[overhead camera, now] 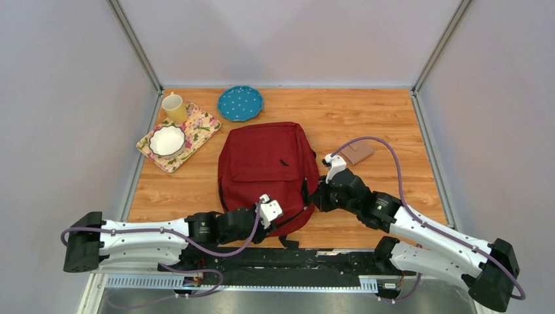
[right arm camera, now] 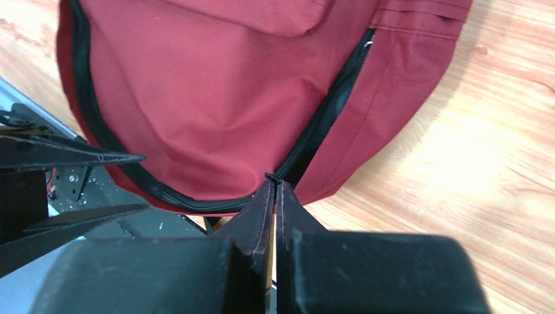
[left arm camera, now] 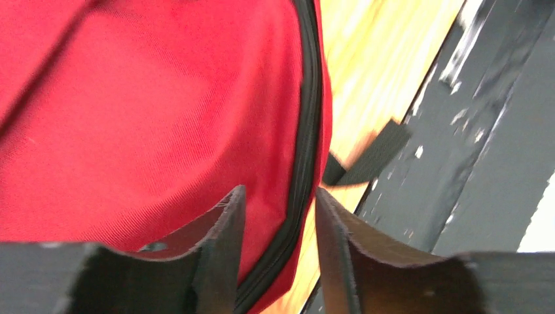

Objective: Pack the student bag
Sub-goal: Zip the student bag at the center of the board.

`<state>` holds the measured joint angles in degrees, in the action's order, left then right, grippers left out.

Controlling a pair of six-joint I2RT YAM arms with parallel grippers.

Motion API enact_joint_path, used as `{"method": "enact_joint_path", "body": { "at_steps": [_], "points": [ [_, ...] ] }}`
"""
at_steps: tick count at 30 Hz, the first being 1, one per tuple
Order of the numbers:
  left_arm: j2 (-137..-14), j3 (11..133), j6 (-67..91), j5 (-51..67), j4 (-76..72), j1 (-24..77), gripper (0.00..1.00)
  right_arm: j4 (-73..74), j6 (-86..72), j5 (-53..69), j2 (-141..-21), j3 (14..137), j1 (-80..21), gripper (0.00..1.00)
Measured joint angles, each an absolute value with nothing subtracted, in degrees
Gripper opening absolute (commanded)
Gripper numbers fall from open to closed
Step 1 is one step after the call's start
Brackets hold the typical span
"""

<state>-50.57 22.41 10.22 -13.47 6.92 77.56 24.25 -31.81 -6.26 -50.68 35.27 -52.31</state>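
Right tool: jaws closed, tips meeting on the zipper pull at the near right edge of the student bag. They appear to pinch the pull. Beyond the tips the zipper gapes a little, with dark lining showing.

Left tool: jaws parted and holding nothing. It sits at the bag's near edge with the black zipper track just beyond the gap. This view is blurred.

The bag lies flat in the middle of the tabletop, front pocket up and main compartment largely closed. A small brown flat item lies just right of it.

Far left, well apart from the bag, a floral tray carries a yellow mug and a white bowl. A blue dotted plate sits beside the tray.

Assessment: the step in hand is opening the main compartment, and nothing looks packed yet. The next move calls for drawing the pull along the track. The left tool would need to close on the fabric or edge to stop the bag sliding with it. A slipped pull is the likely fault.
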Motion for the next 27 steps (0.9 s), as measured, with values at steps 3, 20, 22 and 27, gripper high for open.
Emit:
{"method": "enact_joint_path", "body": {
  "at_steps": [3,20,22,27],
  "points": [
    [-49.6,23.55,8.71,-14.15,2.63,77.54,0.61,22.98,-31.18,-4.19,-49.36,34.59,-52.31,0.0],
    [-70.72,28.58,0.93,-8.08,-13.34,77.6,0.56,21.54,-28.88,3.29,-45.54,33.26,-52.29,0.0],
    [-72.88,29.17,0.64,-8.78,-14.02,77.6,0.47,21.52,-28.42,4.01,-44.97,32.95,-52.29,0.0],
    [-74.72,29.32,0.8,-11.35,-15.33,77.54,0.07,21.58,-27.57,4.71,-44.47,32.51,-52.29,0.0]
  ]
}}
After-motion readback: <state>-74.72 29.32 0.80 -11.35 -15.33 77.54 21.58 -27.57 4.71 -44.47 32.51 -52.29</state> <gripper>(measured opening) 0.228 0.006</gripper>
